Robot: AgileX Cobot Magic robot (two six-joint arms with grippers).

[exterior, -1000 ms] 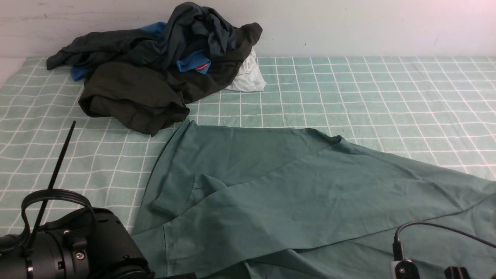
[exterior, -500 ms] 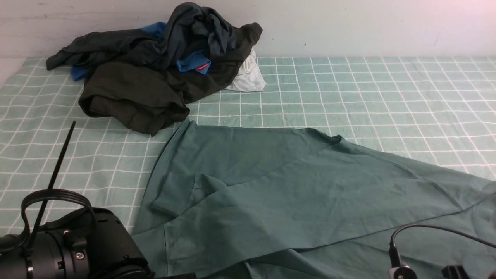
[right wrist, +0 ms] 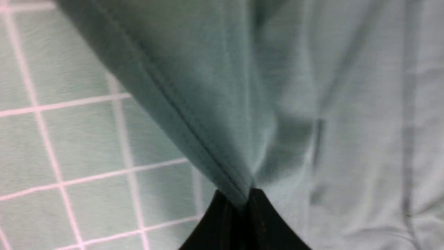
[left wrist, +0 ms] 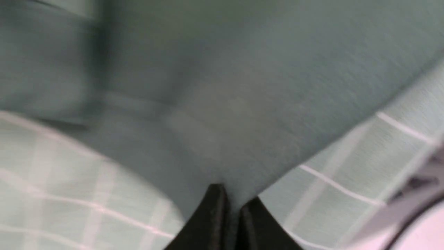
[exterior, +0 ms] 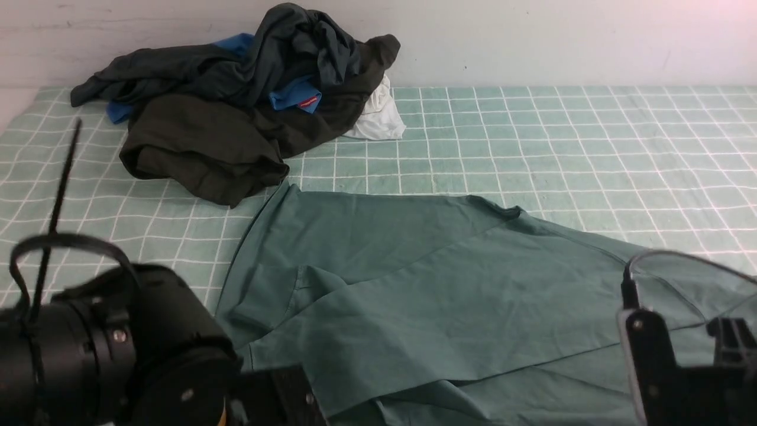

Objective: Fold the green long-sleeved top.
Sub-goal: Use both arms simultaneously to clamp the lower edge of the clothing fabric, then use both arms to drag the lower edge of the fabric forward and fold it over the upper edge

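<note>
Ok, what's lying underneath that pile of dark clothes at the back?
A blue garment and a white garment poke out from under the dark clothes, on the checked cloth. Anything deeper is covered.

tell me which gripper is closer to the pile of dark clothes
Left. The left gripper pinches the green long-sleeved top at the near left, same side as the pile of dark clothes; the right gripper pinches it at the near right, farther off.
</note>
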